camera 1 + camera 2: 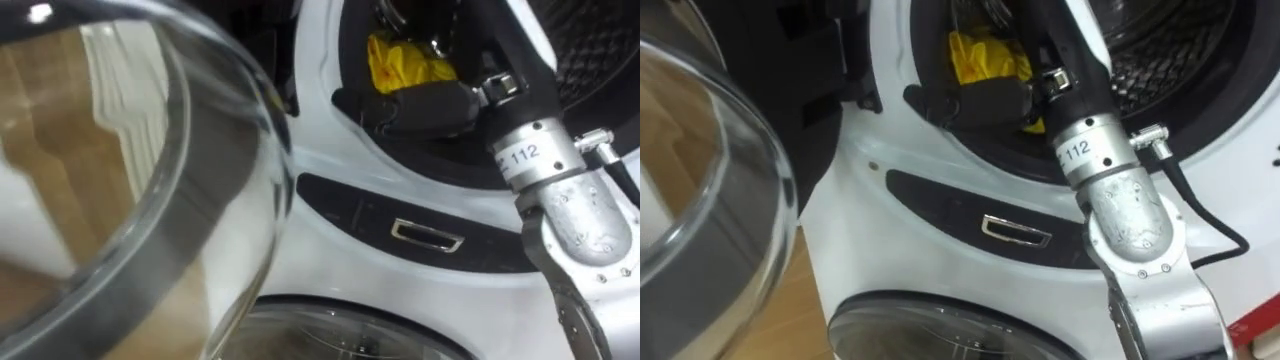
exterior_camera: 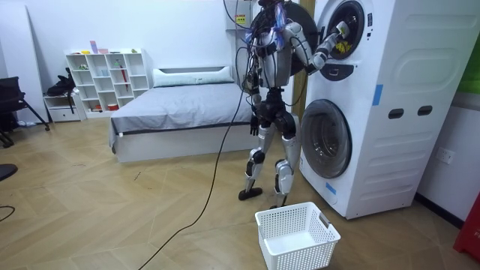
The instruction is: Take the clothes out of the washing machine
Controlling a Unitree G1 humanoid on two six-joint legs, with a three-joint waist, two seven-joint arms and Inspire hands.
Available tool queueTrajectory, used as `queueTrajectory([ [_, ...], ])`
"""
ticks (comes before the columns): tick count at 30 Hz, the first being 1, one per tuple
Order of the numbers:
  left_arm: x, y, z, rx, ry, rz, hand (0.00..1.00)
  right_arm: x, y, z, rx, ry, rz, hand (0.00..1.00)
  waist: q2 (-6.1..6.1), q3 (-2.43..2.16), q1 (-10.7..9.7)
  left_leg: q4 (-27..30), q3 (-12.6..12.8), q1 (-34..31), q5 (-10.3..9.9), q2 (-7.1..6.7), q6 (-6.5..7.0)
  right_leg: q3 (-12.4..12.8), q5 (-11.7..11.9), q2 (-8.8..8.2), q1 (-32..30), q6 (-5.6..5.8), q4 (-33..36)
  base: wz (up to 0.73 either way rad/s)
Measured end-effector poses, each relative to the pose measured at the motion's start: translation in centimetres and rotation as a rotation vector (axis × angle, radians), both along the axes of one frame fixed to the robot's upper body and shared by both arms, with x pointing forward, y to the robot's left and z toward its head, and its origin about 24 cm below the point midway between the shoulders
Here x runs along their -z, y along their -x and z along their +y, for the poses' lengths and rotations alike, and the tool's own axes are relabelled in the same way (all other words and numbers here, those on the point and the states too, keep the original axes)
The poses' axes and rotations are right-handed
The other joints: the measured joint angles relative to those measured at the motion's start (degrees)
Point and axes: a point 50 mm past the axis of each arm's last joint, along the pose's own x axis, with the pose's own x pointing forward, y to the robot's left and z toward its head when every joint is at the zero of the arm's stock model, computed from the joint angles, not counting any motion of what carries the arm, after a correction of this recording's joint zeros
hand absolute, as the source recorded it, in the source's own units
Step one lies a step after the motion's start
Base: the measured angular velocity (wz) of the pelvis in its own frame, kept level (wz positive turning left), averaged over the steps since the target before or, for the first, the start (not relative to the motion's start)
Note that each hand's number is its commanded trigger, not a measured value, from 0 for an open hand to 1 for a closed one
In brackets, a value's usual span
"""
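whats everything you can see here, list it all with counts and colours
upper washer: 1, white, room view's right, door open
lower washer: 1, white, beneath the upper one, door shut
door: 1, clear glass, swung out to the robot's left
cloth: 1, yellow, in the upper washer's drum
basket: 1, white, on the floor before the lower washer
bed: 1, grey, behind the robot
shelf: 1, white, at the back wall
chair: 1, black, room view's left edge
right hand: 1, black, at the drum's rim by the cloth
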Motion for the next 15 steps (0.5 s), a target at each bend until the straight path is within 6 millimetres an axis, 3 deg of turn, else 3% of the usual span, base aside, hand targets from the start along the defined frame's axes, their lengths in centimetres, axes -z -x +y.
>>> queueTrajectory([
  [5,0.0,0.5,0.0,-0.011,0.001,0.003,0.0,0.3,-0.5,-0.9,0.061,0.015,0.009,0.0,0.24,0.18,-1.2,-0.2,-0.2,-0.1,-0.1,0.08,0.06,-0.6,-0.1,-0.14,0.4,0.15,0.0,0.08],
  [10,-0.1,1.5,0.5,-0.057,-0.012,0.022,0.0,2.2,-2.3,-5.2,0.255,0.04,0.129,0.0,-0.44,-0.21,-1.4,-0.1,-0.9,-0.5,-0.1,0.01,0.07,-1.6,-0.2,-0.45,0.5,0.26,0.0,0.07],
  [15,-0.2,1.9,0.7,-0.087,-0.015,0.028,0.0,2.0,-2.5,-6.2,0.326,0.097,0.13,0.0,-0.62,-0.16,-2.4,0.2,-1.6,-0.9,-0.1,-0.09,0.1,-2.6,-0.6,-0.8,0.5,0.66,0.0,0.13],
])
